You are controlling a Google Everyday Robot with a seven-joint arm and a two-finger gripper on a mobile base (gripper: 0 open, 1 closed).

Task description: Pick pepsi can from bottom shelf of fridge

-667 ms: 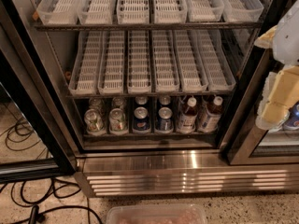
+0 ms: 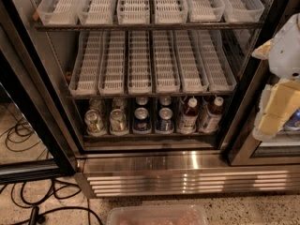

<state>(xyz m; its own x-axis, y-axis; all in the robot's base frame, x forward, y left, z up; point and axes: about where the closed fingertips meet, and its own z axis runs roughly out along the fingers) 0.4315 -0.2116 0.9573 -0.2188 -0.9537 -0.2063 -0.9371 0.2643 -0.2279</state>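
Note:
The fridge stands open in the camera view. Its bottom shelf holds a row of drinks. Two dark-blue pepsi cans stand side by side at the front middle, one on the left and one on the right, with two more behind them. Green-and-silver cans stand to their left and white-capped bottles to their right. My gripper, pale yellow below a white arm part, hangs at the right edge, outside the fridge in front of the right door frame, well apart from the cans.
White slotted trays fill the two shelves above. The black door frame stands at the left. Black cables lie on the floor at the left. A clear plastic container sits on the floor in front of the base panel.
My gripper has sunk slightly at the right edge. The cans and bottles have not moved.

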